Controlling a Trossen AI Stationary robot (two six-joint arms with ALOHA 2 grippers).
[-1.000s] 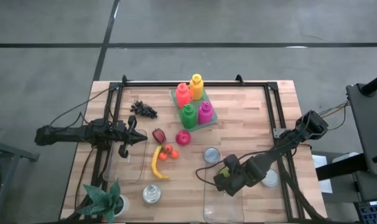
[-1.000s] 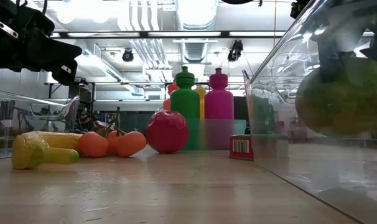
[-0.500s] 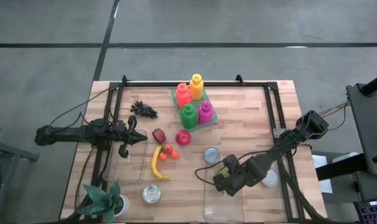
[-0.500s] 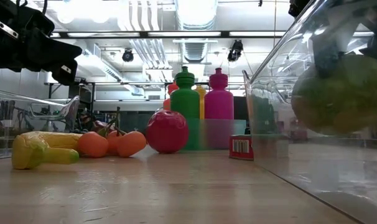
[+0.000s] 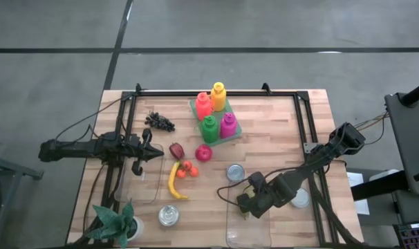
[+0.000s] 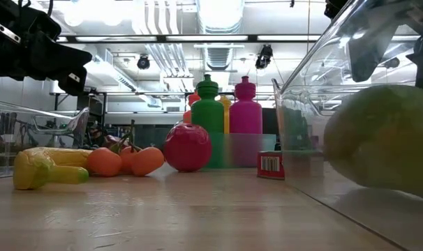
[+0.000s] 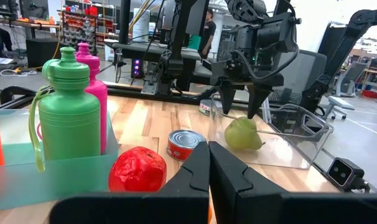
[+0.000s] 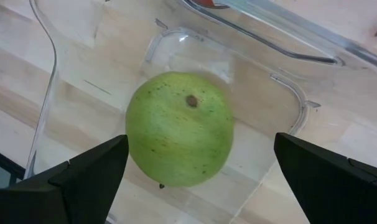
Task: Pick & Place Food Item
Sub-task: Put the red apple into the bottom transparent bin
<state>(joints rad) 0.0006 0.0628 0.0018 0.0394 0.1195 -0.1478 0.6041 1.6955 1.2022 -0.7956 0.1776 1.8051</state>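
With the green pear (image 8: 179, 129) lying in the clear container (image 8: 288, 106) under our spread right gripper (image 7: 241, 106), we should lift straight up, clearing its walls; left gripper (image 7: 208, 171) waits, pressed together.

bright, even overhead light; ceiling lamps (image 6: 218, 10) glaring, near clear container (image 6: 351, 90) blurred

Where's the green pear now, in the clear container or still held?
In. The green pear lies on the clear container's floor; the right hand is open above it, fingers clear on both sides.
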